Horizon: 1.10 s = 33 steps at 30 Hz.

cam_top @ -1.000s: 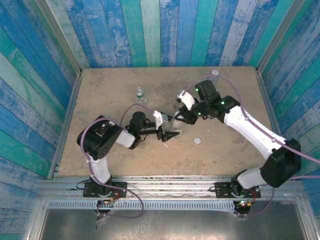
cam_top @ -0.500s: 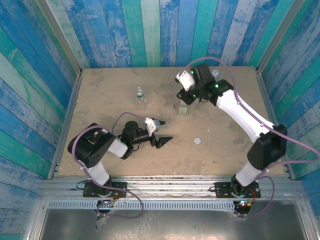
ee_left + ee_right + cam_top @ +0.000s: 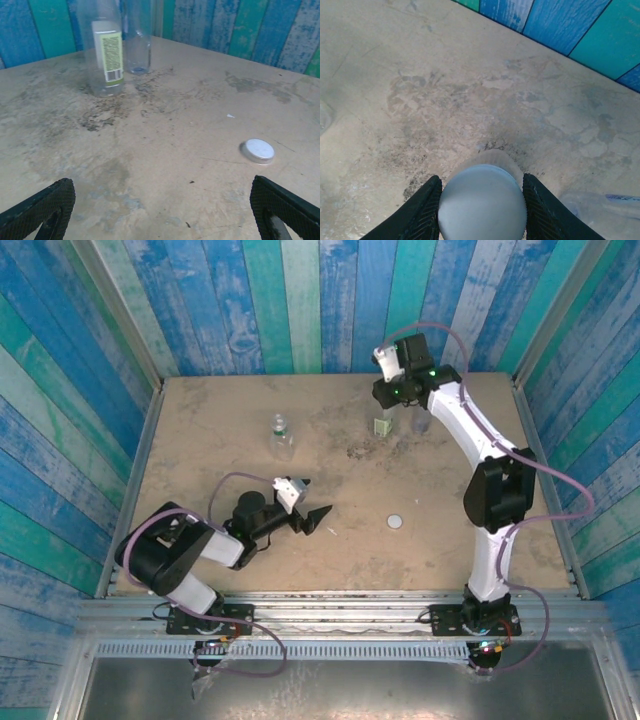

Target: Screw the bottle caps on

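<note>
Two black, cross-hatched fingers [image 3: 420,212] of the right gripper [image 3: 481,181] press against opposite sides of a round white cap [image 3: 482,205], clamping it. The cap's rim is finely ribbed and its top is smooth and slightly domed. Directly beneath the gripper stands the tall bottle [image 3: 382,427] that wears this cap, clear plastic with a pale green label. Just beside that is the blue-tinted bottle [image 3: 421,421].

The left gripper [image 3: 161,182] hangs low over the table [image 3: 150,150], its textured black fingers spread wide with nothing between them. Ahead of it and to its right lies a loose cap [image 3: 257,150], a flat white disc, with bare tabletop between. Farther ahead on its left the tall and blue-tinted bottles stand close together. The short bottle [image 3: 281,436], clear with a small label, stands well apart beyond the left gripper. The table is tan, scuffed and dark-stained. Plank walls [image 3: 320,300] painted blue and green rise behind it.
</note>
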Each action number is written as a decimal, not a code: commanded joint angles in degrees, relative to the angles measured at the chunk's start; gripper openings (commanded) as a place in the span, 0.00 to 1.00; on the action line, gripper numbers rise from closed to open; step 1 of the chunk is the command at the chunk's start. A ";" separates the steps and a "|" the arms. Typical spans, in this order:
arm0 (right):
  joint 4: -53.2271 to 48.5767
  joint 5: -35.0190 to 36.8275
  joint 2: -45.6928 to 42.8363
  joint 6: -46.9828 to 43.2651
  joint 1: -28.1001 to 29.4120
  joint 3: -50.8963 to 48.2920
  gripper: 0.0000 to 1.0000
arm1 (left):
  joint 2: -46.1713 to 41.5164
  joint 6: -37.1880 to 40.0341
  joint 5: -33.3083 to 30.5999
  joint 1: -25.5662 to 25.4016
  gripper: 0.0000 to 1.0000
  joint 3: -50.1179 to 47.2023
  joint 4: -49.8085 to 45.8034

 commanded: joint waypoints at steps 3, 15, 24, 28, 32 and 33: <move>-1.60 -0.94 1.35 0.97 -0.56 2.02 0.39 | -3.15 -0.25 -3.42 1.04 0.94 0.65 -2.09; -1.47 1.81 0.18 1.09 -0.79 3.71 0.73 | -5.16 2.22 -11.53 3.61 0.94 3.86 -8.33; -0.75 7.81 -7.80 0.34 0.69 -3.60 0.85 | -4.67 0.68 -22.35 5.98 0.94 3.38 -10.34; 2.92 10.59 -14.18 0.28 2.22 -11.23 0.86 | -3.58 -2.48 -24.04 8.18 0.94 3.53 -9.41; 5.63 9.54 -20.02 -1.30 5.13 -17.71 0.87 | -2.64 -4.82 -26.53 9.73 0.94 6.58 -12.07; 6.37 9.16 -21.36 -1.74 6.01 -19.46 0.87 | -2.26 -5.03 -26.99 10.02 0.94 7.80 -13.39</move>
